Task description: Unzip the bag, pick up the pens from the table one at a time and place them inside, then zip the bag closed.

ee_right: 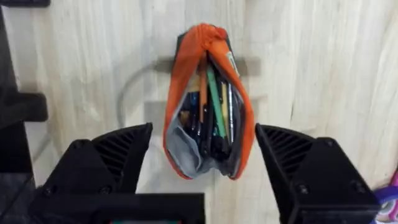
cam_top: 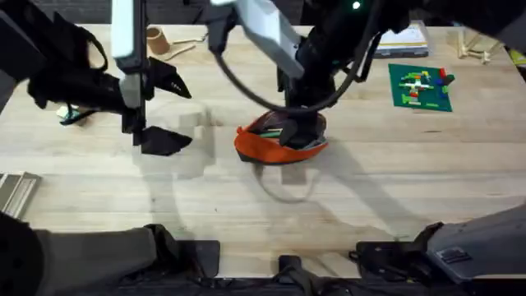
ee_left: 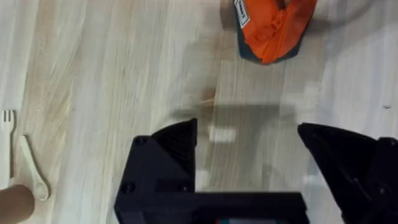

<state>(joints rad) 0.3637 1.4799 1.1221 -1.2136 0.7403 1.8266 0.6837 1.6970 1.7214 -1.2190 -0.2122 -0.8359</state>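
Orange fabric bag [ee_right: 208, 102], lying near the middle of the light wooden table [cam_top: 370, 189], zipper open and mouth gaping upward; inside, slim pens [ee_right: 214, 102] are sitting lengthwise, among them a green one and an orange one, together with other dark items that are too crowded to tell apart. Right gripper [ee_right: 202, 155] is hovering directly over the open mouth, fingers spread wide to either side of the bag and touching nothing, probably so placed because a pen has just gone in or because the zipper pull is to be sought next. Left gripper [ee_left: 249, 152] is hanging well to the side of the bag, jaws apart and empty, over bare wood. Small wooden fork [ee_left: 7, 140] and spoon [ee_left: 34, 171] are lying apart from the work, beside a cardboard tube [ee_left: 15, 202]. Green board with coloured bricks [cam_top: 420, 86] is resting at the far right. Judged remaining: closing the zipper.
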